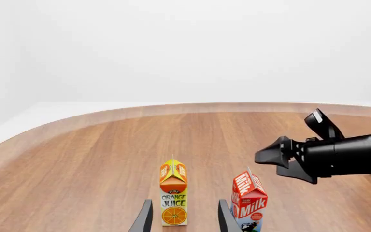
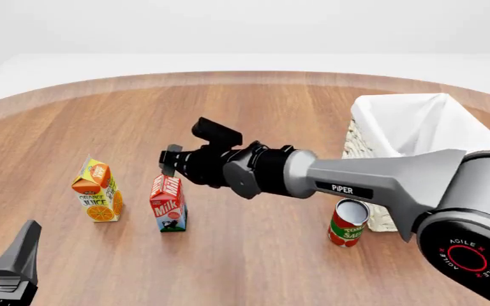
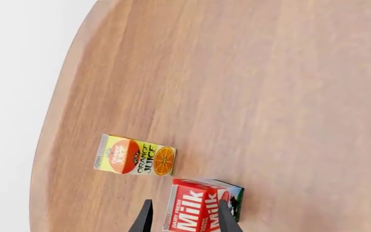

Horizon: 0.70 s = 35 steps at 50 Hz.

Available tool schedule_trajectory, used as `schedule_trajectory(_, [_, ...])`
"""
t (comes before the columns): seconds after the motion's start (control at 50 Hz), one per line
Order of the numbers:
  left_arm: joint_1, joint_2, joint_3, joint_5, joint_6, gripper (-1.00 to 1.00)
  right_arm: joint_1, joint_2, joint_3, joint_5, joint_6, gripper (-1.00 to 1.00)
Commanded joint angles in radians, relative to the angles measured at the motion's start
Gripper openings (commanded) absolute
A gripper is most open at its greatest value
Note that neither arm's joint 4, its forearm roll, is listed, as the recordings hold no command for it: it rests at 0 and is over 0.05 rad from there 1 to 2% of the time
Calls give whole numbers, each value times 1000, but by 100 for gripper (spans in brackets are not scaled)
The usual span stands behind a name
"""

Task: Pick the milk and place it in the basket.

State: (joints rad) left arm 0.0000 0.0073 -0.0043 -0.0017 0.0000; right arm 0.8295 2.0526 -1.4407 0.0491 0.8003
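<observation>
Milk (image 2: 168, 204) upright on the desk (image 2: 254, 115) in front view, beside the juice carton (image 2: 99, 191), well apart from the basket (image 2: 415, 127); not yet lifted. Right tool (image 2: 170, 162) just above the carton's top, left tool (image 2: 7, 268) low and idle. Left wrist view: left tool fingers (image 1: 144, 220) apart, empty. Right wrist view: right tool fingers (image 3: 143, 220) apart, straddling the carton's red top, not clamped. Grasp, carry and drop all left to do

I operate in a simulated test scene: a rounded wooden worktop (image 2: 254, 115) against blank white surroundings, carrying rendered groceries such as an orange juice carton (image 2: 97, 190).
</observation>
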Motion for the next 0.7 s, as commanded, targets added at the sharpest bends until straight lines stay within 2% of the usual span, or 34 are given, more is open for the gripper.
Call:
schedule_trajectory(0.02, [0,0,0,0,0,100,13,27,-10,-10,11,100])
schedule_trajectory(0.7, [0,0,0,0,0,100,47,93,-9,-55,54,100])
